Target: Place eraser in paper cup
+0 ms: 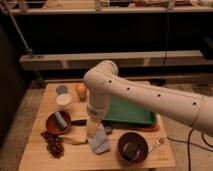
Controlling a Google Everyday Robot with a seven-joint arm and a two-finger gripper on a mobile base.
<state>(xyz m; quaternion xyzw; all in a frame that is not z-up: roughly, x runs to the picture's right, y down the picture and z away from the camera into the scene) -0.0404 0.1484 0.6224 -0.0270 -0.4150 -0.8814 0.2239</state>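
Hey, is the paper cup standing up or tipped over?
Upright: the paper cup shows its round rim facing up, near the orange. The gripper hangs by the cloth.

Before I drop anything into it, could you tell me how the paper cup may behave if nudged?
The paper cup stands upright and looks short and wide, so it probably resists tipping. Being paper, it is likely light and may slide on the wooden table. The gripper hangs above the grey-blue cloth, apart from the cup.
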